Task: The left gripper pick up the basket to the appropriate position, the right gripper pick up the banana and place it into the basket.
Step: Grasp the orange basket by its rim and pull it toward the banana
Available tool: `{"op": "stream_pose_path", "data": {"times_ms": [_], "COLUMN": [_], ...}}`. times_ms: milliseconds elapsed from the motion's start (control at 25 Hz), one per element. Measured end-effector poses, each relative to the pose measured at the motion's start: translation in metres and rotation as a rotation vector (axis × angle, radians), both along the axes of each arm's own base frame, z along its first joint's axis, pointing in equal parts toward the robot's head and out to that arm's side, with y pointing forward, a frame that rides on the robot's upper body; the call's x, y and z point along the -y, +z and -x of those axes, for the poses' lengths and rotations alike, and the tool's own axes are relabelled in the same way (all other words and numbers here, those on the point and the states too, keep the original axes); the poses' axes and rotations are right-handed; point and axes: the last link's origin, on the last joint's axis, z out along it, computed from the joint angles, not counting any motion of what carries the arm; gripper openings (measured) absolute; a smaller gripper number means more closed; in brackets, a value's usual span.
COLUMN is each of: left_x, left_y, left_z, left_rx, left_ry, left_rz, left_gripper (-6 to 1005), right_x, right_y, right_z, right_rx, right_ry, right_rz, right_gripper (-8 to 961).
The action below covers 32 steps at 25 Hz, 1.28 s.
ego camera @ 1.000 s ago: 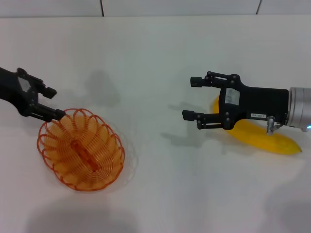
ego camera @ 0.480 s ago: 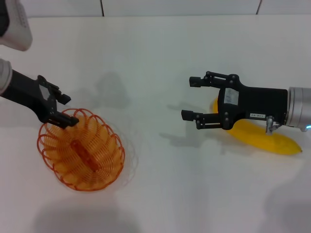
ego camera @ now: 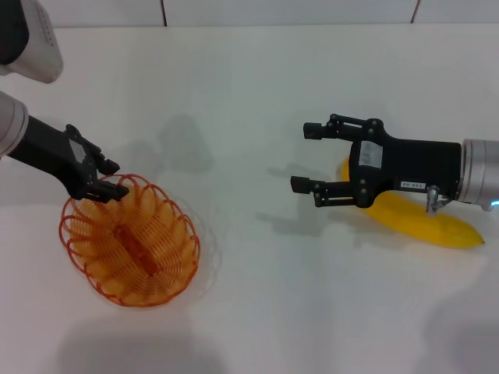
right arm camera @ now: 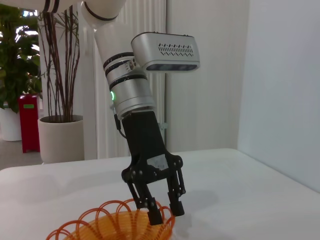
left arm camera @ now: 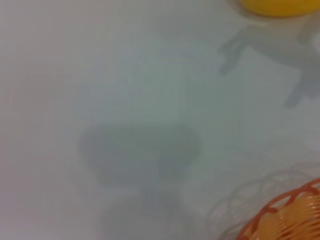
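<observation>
Banana [ego camera: 425, 220] lying flat on the white table [ego camera: 249, 86] at the right, long axis running from its near-centre end under the right gripper [ego camera: 306, 158] down toward the right edge, tip pointing right and slightly toward the robot. Smooth, glossy yellow, gently curved, plastic in look; upper part hidden beneath the black gripper body. Also glimpsed as a yellow patch [left arm camera: 282, 7] at the frame edge in the left wrist view.

Basket [ego camera: 130, 239] sitting on the table at the left, well apart from the banana, oval long axis slanting from far-left to near-right. Made of thin orange wire loops, scalloped rim, shallow bowl; rim also seen in the left wrist view [left arm camera: 280, 215] and in the right wrist view [right arm camera: 112, 222].

Left gripper [ego camera: 109, 179] down at the basket's far-left rim, fingers parted a little and straddling the wire edge, as seen in the right wrist view [right arm camera: 162, 215]; not closed on it. Compared with a second ago, moved rightward and further over the rim, more of the white arm now showing at top left. Basket unmoved.

Right gripper hovering over the banana's inner end, wide open, holding nothing; position unchanged since then. Banana likewise unmoved.
</observation>
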Motion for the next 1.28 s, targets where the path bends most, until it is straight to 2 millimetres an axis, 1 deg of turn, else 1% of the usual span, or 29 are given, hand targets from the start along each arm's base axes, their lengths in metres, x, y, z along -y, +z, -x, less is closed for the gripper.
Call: {"op": "stream_pose_path", "data": {"times_ms": [120, 240, 480, 1000, 1160, 1280], "left_x": [0.000, 0.001, 0.001, 0.000, 0.003, 0.009], "left_y": [0.000, -0.001, -0.001, 0.000, 0.016, 0.029], "left_z": [0.001, 0.000, 0.000, -0.003, -0.010, -0.018], "left_rx": [-0.006, -0.007, -0.011, 0.006, 0.101, 0.194], "left_ry": [0.002, 0.005, 0.007, 0.021, 0.094, 0.103], "left_rz": [0.002, 0.004, 0.008, 0.000, 0.012, 0.039], "left_gripper": [541, 308, 83, 68, 69, 70], "right_x": [0.000, 0.000, 0.000, 0.001, 0.001, 0.002], "right_y": [0.000, 0.000, 0.000, 0.001, 0.001, 0.001], "right_z": [0.000, 0.000, 0.000, -0.002, -0.003, -0.003], "right_rx": [0.000, -0.001, -0.001, -0.001, -0.001, -0.001], "right_ry": [0.000, 0.000, 0.000, -0.006, -0.009, -0.010], "right_rz": [0.000, 0.000, -0.002, -0.004, -0.005, -0.006], "right_gripper": [861, 861, 861, 859, 859, 858]}}
